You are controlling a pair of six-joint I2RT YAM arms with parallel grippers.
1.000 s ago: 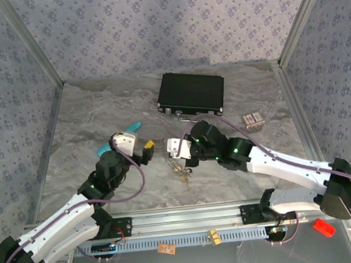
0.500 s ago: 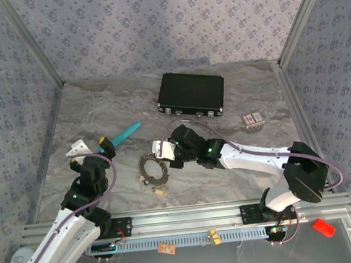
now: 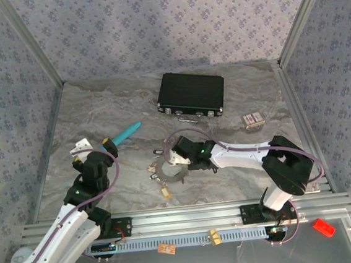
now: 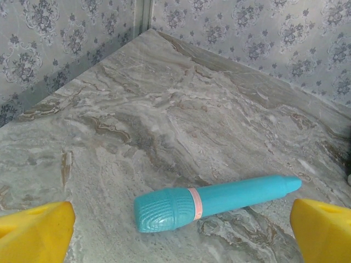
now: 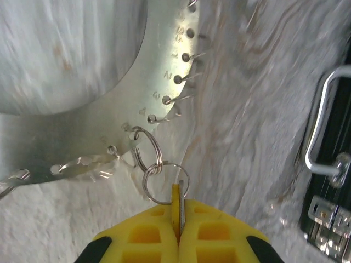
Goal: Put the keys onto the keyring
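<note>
The keyring (image 3: 167,171), a flat grey notched metal ring, lies on the marble table (image 3: 98,108); its rim with small numbered holes shows in the right wrist view (image 5: 82,137). My right gripper (image 3: 174,159) (image 5: 179,213) is shut on a thin flat key (image 5: 181,204). That key hangs on a small split ring (image 5: 164,175), which links through a second split ring to a rim hole. A tan-tagged key (image 3: 165,192) lies by the ring's near edge, another small key (image 3: 150,168) at its left. My left gripper (image 3: 93,145) (image 4: 178,235) stands open and empty in front of a teal stick (image 4: 214,200).
A black rectangular case (image 3: 192,94) (image 5: 329,181) lies at the back centre, behind my right gripper. The teal stick (image 3: 125,135) lies left of centre. A small box (image 3: 253,119) sits at the right. Patterned walls enclose the table.
My right gripper dropped lower and nearer, onto the ring's right edge, and the keyring slid slightly right. The left arm moved to the left.
</note>
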